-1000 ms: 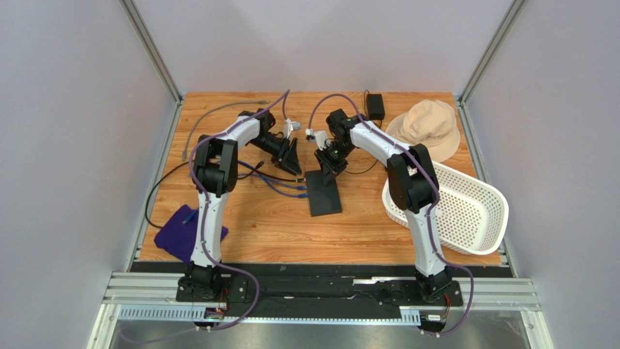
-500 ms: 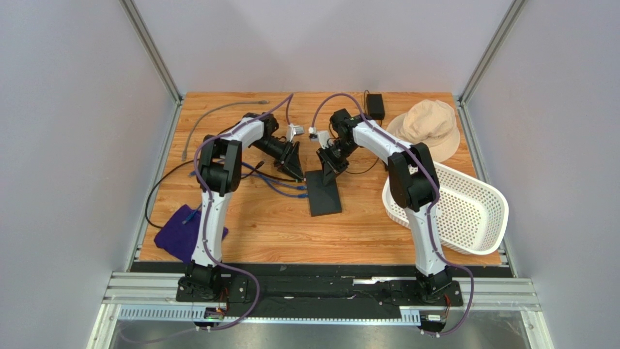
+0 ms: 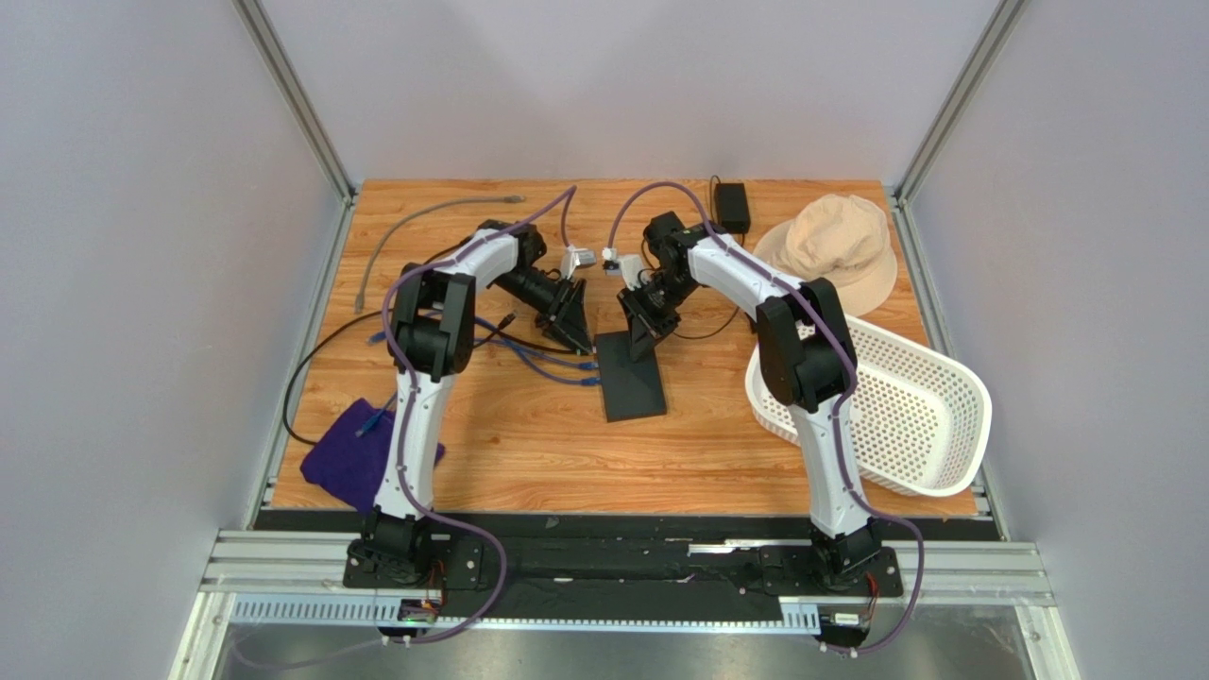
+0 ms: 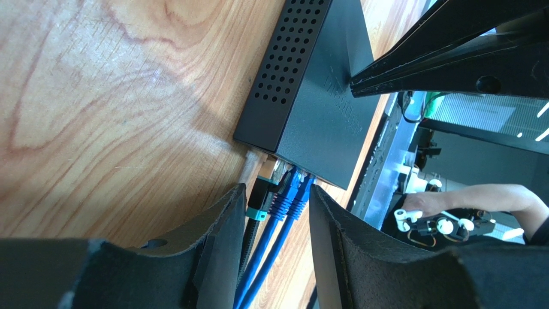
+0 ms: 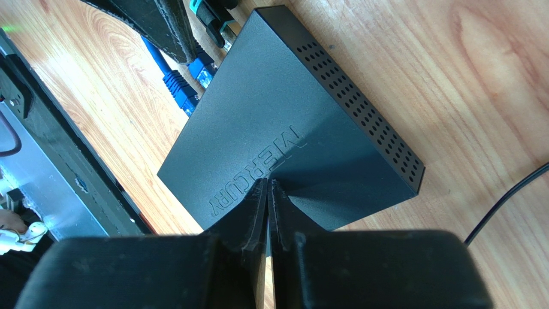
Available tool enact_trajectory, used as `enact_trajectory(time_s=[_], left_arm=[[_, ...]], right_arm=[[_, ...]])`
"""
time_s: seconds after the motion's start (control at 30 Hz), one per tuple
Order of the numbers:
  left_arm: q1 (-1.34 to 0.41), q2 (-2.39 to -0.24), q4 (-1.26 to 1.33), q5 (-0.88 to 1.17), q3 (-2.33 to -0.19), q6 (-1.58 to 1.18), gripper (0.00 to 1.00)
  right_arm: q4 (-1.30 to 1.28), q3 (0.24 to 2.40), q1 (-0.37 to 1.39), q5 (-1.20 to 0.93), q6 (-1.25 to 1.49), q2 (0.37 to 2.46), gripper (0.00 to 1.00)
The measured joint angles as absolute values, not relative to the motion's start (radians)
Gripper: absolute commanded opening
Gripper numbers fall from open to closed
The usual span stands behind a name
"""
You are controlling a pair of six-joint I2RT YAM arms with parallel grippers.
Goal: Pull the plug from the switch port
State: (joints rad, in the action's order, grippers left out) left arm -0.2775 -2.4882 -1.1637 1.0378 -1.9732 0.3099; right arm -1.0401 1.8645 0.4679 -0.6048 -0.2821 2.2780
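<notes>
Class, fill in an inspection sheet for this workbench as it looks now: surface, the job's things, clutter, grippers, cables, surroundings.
Surface: wooden table, grain visible between items.
Job's things: black switch lying flat; two blue plugs and a black plug at its port side.
Clutter: tan hat, white basket, purple cloth, small black adapter.
Grippers: left gripper open, jaws either side of the blue plugs; right gripper shut, tips on the switch top.
Cables: blue cables run left from the switch; grey cable far left; black cable near the left edge.
Surroundings: grey walls; metal rail under the arm bases.
</notes>
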Motion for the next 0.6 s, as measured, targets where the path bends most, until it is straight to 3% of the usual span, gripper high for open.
enact_trajectory(time_s=[0.6], left_arm=[[-0.289, -2.551, -1.233, 1.046, -2.073, 0.318, 0.46]], right_arm=[[-1.044, 1.868, 0.467, -0.608, -0.282, 2.282, 0.06]])
